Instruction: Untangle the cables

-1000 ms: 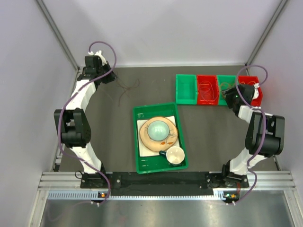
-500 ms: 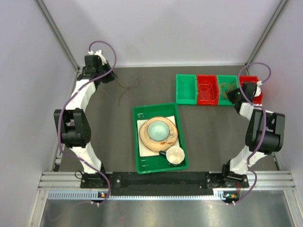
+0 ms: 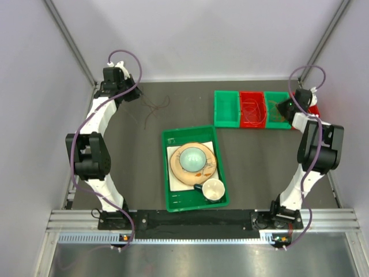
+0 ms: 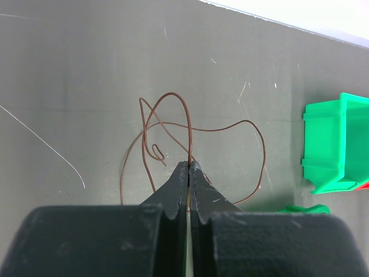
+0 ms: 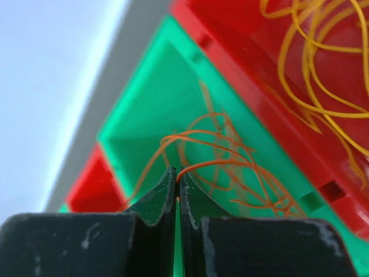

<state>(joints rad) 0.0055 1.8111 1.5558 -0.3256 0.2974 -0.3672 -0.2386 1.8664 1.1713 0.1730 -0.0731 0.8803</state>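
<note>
**Both finger pairs closed, one cable each**

Left wrist view: my left gripper [image 4: 189, 168] is pinched shut on the brown cable [image 4: 190, 124]. Its loops lie on the grey table [image 4: 69, 69]; overhead they show only as a faint squiggle.

Right wrist view: my right gripper [image 5: 176, 173] is clamped on one orange cable [image 5: 222, 163] over a green bin [image 5: 167, 86]. Yellow cables [image 5: 308, 57] fill the red bin [image 5: 242, 26] beside it.

Overhead count: four bins, two green and two red; one green tray [image 3: 166, 173].

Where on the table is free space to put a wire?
Free: the mat between the green tray and the right arm, in front of the bins; also between the tray and the left arm. Crowded: the tray is full of dishes, some bins hold wires, and the brown wire lies at far left.
</note>
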